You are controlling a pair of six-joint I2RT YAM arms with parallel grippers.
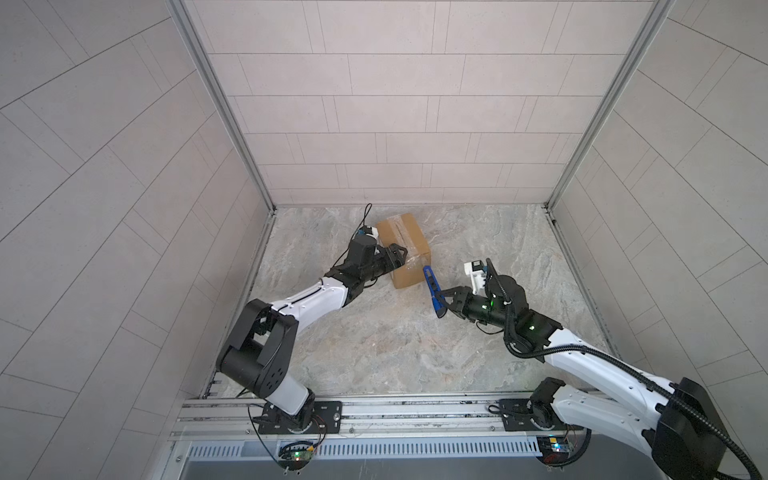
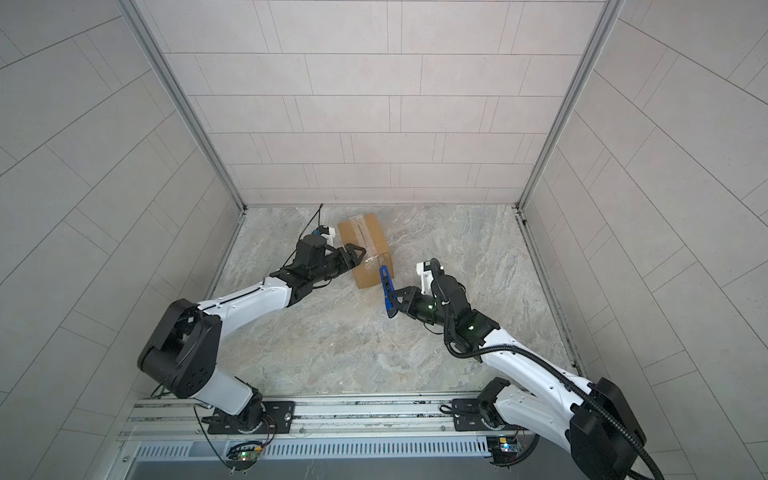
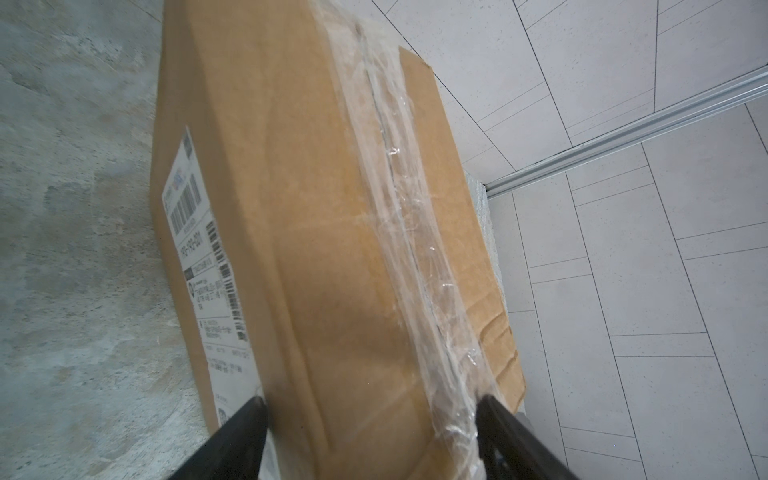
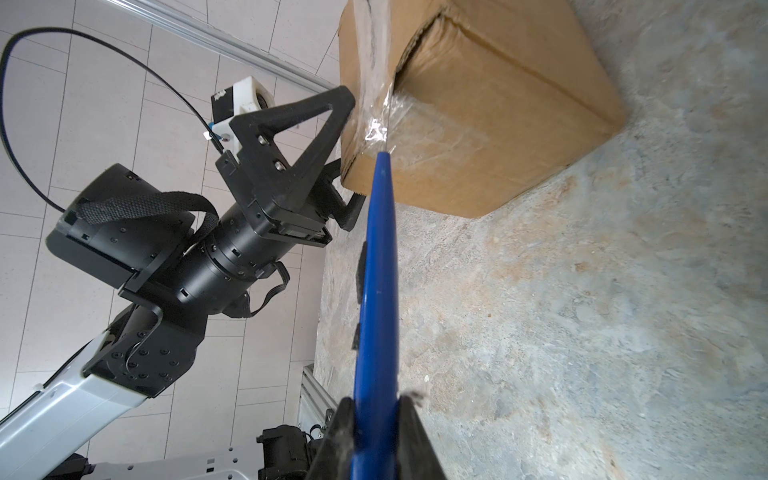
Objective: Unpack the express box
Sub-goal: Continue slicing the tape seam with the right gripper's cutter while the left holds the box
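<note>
- Nearest the camera, a ribbed aluminium rail (image 1: 395, 409) was seen running across the front edge, with both black-and-white arm bases bolted to it.
- Beyond it, a flat tabletop (image 1: 374, 353) was shown with a mottled grey and tan stone pattern, matt and slightly rough-looking.
- Right of the middle, the right gripper (image 1: 444, 300) was caught pressed together on a blue cutter (image 1: 431, 291), a slim, hard plastic tool tapering to a point.
- In the right wrist view, the cutter's narrow tip was found touching crinkled film on the carton's near end face, just below the top edge.
- Left of the middle, the left gripper (image 1: 398, 261) was seen with its jaws spread wide around the carton's near-left corner.
- Its black triangular fingers (image 3: 245, 432) were shown against cardboard on both sides, one on the labelled side and one on the taped top.
- The express box (image 1: 403, 237), a plain brown rectangular carton, was seen resting on the tabletop in both top views, far and left of centre, near the back wall and skewed to it.
- Clear glossy tape (image 3: 395, 208), wrinkled and catching the light, was laid along the flap seam and folded over the near end.
- The near end flap was seen gaping a little at one corner, with creased cardboard edges.
- A white printed label (image 3: 203, 257) with barcodes was stuck flat on the left side face; its text was too blurred to be read.
- Farthest back, pale tiled walls (image 1: 395, 104) were joined by slim aluminium posts (image 1: 224, 104).
</note>
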